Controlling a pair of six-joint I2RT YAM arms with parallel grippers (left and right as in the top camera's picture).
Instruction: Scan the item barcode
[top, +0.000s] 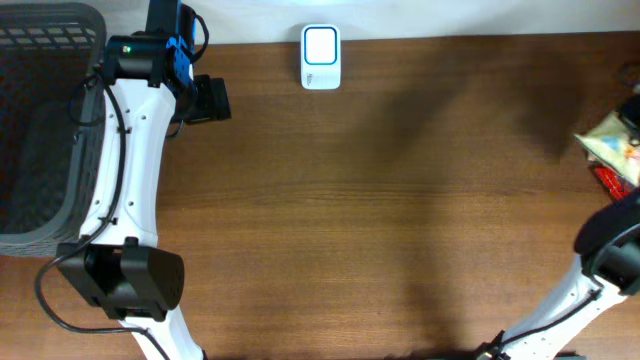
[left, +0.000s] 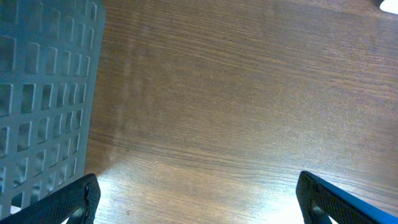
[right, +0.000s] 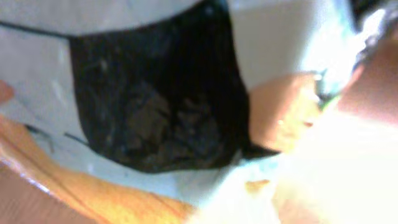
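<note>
Scanner (top: 320, 57), white with a pale window facing up, lies at the far edge of the tabletop (top: 400, 220), about midway across. That spot looks chosen so either arm can bring a code over it. The grey mesh basket (top: 40, 120) stands far left, likely the drop for goods once read. The packets (top: 608, 148), crinkled, yellow and red, are heaped at the far right edge, partly out of view and well apart from the scanner. The right arm (top: 608, 248) reaches up the right side toward that heap. The right claw itself is not seen from overhead, nor are its fingers in its own camera. That view is filled by one blurred packet (right: 149, 118), white film with a black panel and an orange border, pressed very close to the lens. The right claw is closed tight. Whether it has film pinched between the fingers I cannot tell, though the closeness suggests a pick in hand. No barcode is readable in the blur. The left claw (left: 198, 198) is spread wide and empty, tilted down over bare wood just right of the basket wall. My guess is it is parked there clear of the lane to the scanner and ready to receive. Scan not yet done; the item is nowhere near the window.
</note>
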